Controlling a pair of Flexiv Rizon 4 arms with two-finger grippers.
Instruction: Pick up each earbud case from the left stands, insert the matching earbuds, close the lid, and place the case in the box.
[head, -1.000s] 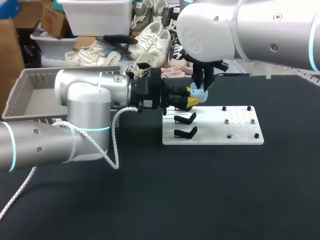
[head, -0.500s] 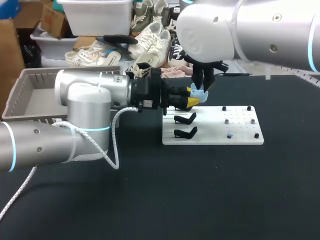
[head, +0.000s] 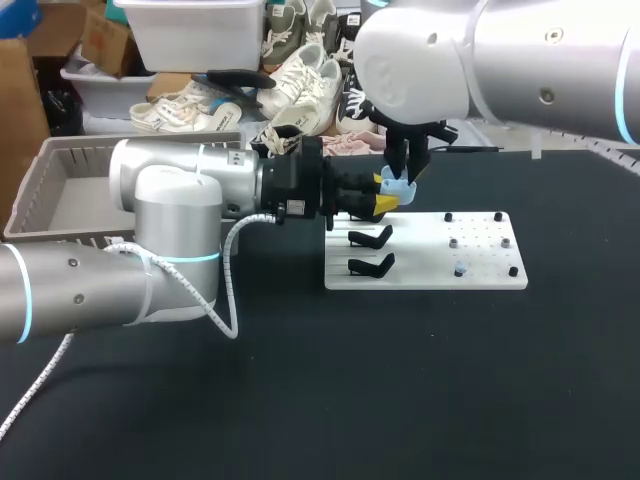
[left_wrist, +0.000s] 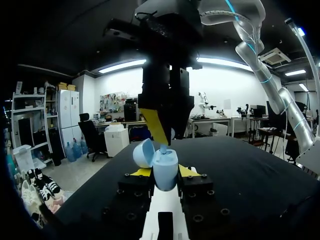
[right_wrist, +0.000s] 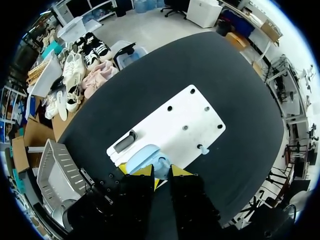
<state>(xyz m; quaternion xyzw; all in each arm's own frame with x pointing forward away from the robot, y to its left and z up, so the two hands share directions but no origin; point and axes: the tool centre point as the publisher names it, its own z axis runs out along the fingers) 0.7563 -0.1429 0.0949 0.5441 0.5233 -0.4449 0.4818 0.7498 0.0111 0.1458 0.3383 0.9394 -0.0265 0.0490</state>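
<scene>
My left gripper is shut on the base of a light blue earbud case, holding it just behind the white stand board. In the left wrist view the case stands upright between the yellow tips of my left gripper, its lid swung open. My right gripper points straight down over the open case, shut on a small blue earbud at the case's mouth. The right wrist view shows my right gripper, the case beneath its tips and the earbud between them.
Two empty black stands sit on the board's left side. Another small earbud stands on a peg near the board's right end. A grey basket is at the far left of the table.
</scene>
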